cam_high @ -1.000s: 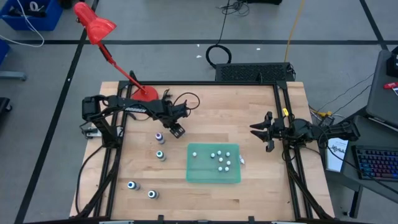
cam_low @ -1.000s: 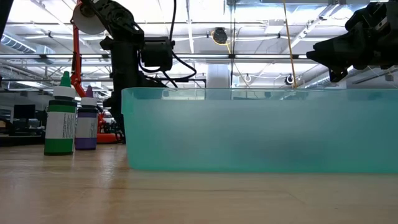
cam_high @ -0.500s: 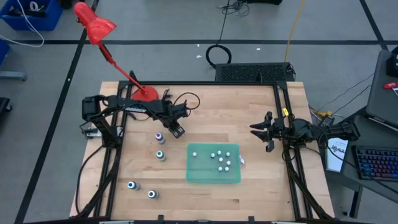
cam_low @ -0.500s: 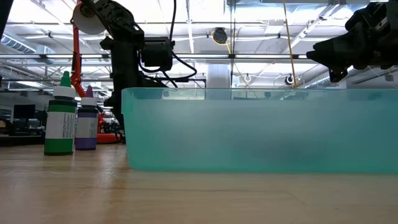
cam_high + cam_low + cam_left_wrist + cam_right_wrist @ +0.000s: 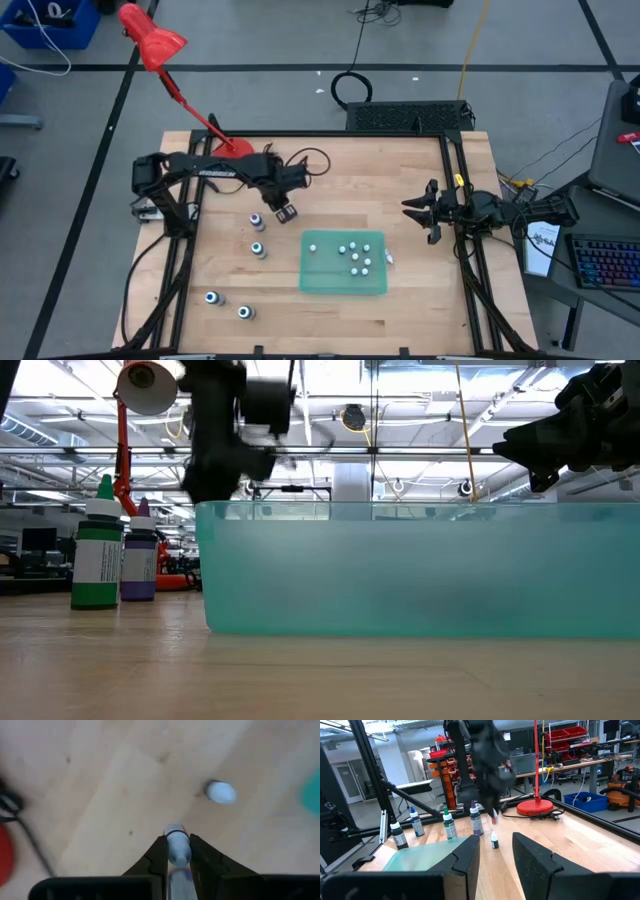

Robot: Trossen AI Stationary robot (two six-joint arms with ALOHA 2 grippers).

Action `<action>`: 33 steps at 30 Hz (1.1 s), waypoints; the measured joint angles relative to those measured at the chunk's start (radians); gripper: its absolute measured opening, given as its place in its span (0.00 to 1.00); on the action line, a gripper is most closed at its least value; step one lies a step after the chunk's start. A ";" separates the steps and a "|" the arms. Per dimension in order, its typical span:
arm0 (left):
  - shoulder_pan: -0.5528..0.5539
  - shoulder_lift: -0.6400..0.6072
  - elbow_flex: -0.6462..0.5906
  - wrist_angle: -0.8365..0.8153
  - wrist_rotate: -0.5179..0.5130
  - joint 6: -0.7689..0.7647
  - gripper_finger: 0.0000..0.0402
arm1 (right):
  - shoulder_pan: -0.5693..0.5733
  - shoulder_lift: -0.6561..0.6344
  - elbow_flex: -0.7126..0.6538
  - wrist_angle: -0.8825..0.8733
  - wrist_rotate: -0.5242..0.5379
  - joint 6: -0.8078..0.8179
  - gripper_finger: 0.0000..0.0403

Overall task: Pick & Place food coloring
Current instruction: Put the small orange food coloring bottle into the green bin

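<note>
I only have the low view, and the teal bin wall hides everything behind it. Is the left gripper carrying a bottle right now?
Observer: Yes. In the left wrist view, a small bottle sits clamped between the jaws of the left gripper.
Operator: Anything inside the bin?
Observer: The high view shows several whitish bottles lying in the bin.
Operator: And the right gripper?
Observer: The right gripper hovers off the bin's right side, jaws open and empty.
</note>
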State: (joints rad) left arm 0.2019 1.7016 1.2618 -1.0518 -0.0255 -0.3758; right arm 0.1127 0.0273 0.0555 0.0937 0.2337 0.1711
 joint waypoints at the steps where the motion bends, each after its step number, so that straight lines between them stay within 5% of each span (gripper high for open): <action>1: -0.018 0.000 0.045 -0.040 -0.007 0.003 0.14 | 0.000 0.000 0.000 0.000 0.000 0.000 0.26; 7: -0.179 -0.002 0.293 -0.126 -0.085 -0.003 0.14 | 0.000 0.000 0.000 0.000 0.000 0.000 0.26; 16: -0.359 0.165 0.408 -0.091 -0.096 -0.037 0.14 | 0.000 0.000 0.000 0.000 0.000 0.000 0.26; 26: -0.369 0.527 0.784 -0.256 -0.011 0.187 0.14 | 0.000 0.000 0.000 0.000 0.000 0.000 0.26; 33: -0.331 0.588 0.808 -0.229 -0.008 0.218 0.14 | 0.000 0.000 0.000 0.000 0.000 0.000 0.26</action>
State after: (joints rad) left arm -0.1288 2.2898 2.0701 -1.2807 -0.0336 -0.1577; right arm 0.1127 0.0273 0.0555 0.0937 0.2337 0.1711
